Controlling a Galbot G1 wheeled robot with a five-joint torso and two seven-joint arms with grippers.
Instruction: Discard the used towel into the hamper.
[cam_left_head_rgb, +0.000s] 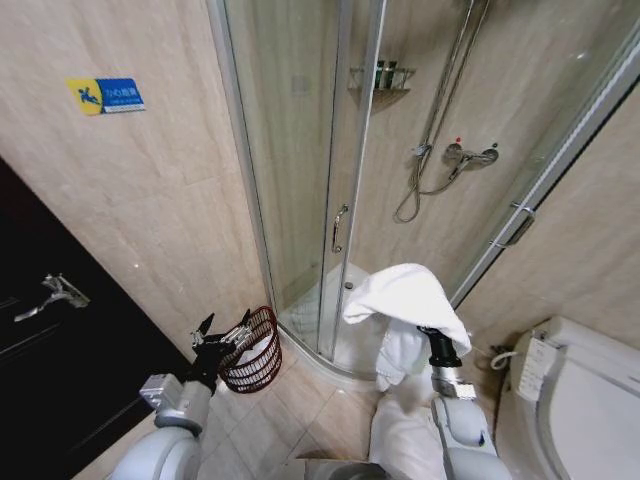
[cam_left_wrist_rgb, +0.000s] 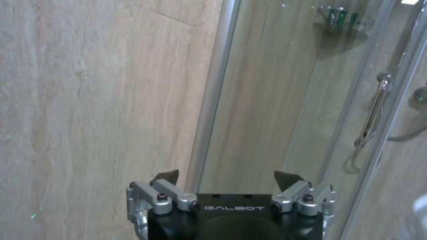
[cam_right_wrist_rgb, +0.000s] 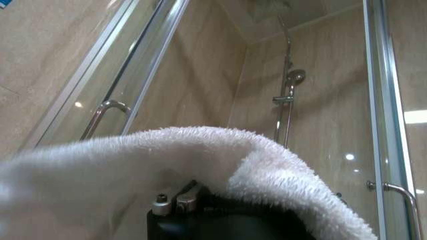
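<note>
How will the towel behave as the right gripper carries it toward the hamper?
Likely floppy: the towel drapes over the right gripper and hangs below. It looks bulky, so trailing folds may catch the hamper rim.

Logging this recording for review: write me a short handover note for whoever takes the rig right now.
Right gripper: raised in front of the shower door, white towel draped over it; the fingers are hidden under the cloth.
Left gripper: open, empty, held low next to the hamper.
Hamper: on the floor by the wall, left of the shower, something white already inside.
Done: towel is off the floor and carried.
Left: move the towel over the hamper and drop it in.
</note>
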